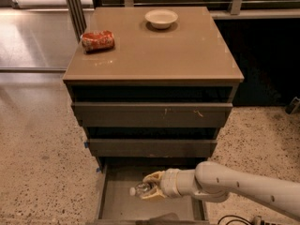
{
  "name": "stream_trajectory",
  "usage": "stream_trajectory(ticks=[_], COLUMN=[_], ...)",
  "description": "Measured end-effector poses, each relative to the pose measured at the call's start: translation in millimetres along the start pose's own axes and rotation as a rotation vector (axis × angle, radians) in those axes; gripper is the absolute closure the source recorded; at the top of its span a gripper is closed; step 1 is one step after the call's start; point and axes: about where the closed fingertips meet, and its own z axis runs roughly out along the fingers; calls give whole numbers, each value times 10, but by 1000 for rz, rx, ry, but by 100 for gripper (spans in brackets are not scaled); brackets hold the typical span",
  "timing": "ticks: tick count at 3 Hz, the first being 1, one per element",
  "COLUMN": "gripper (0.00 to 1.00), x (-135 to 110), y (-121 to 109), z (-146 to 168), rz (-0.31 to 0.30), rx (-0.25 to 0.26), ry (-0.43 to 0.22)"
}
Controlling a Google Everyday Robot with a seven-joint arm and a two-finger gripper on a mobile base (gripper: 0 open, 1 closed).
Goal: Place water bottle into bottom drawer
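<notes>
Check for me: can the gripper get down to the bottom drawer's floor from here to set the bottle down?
Probably yes. The gripper, shut on the water bottle, hangs over the open bottom drawer. The floor under it looks bare, and the two drawers above sit further back.

Our arm reaches in level from the right; our gripper hangs low beneath the cabinet's front edge, fingers clamped around the water bottle.

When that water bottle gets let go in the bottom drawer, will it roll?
Probably: the water bottle lies sideways in the tool over the bottom drawer, whose floor is flat. Its clear plastic looks light and squashy.
</notes>
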Motion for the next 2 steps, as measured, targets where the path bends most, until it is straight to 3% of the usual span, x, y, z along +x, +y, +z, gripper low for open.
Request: stream_trajectory(ticks=[1,2], gripper=[100,100], x=[441,538], y=[-112,36], z=[640,803], rz=[55,94], rx=[5,-20], ry=[-7,-23])
